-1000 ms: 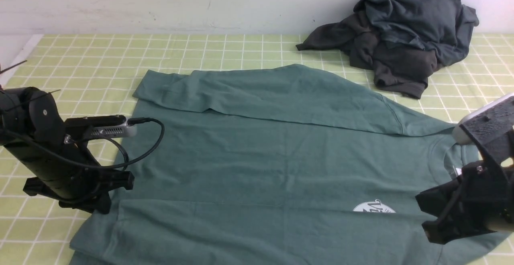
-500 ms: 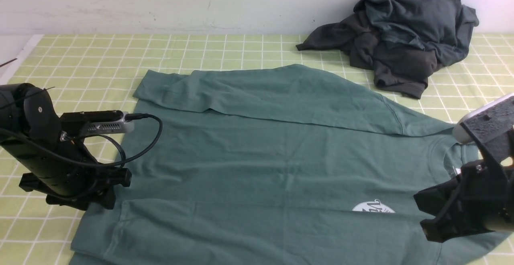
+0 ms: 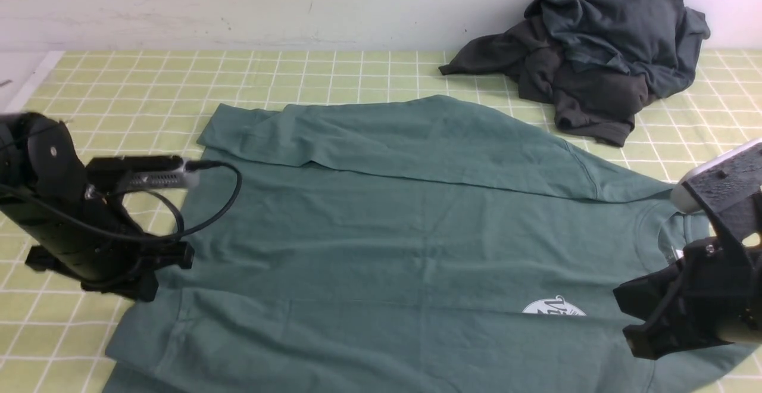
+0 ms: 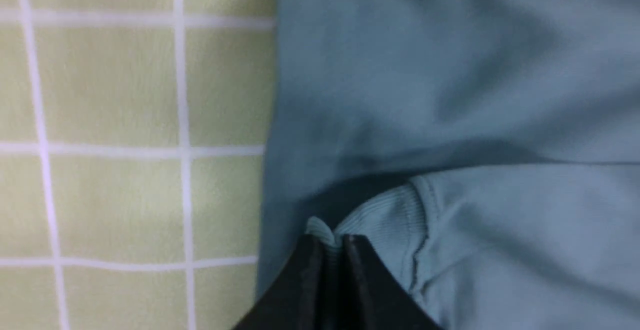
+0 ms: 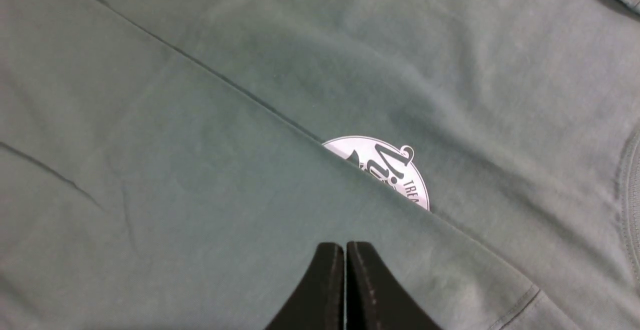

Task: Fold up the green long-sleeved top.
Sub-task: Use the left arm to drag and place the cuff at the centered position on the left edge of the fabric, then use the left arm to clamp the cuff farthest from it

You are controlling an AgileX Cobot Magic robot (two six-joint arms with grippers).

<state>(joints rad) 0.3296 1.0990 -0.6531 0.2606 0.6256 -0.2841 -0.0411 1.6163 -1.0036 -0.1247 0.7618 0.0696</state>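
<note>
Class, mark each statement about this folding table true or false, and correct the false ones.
1. The teal-green long-sleeved cotton top lies spread on the yellow-green checked cloth. True.
2. The crumpled dark grey garments lie on it. False: they lie beside it, far right.
3. The right gripper is wide open. False: it is shut, empty.
4. A fold half covers the round white logo. True.
5. The left gripper pinches a ribbed cuff. True.

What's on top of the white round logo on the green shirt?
A folded layer of the green top partly covers the logo. Only its upper arc shows; the rest is hidden.
</note>
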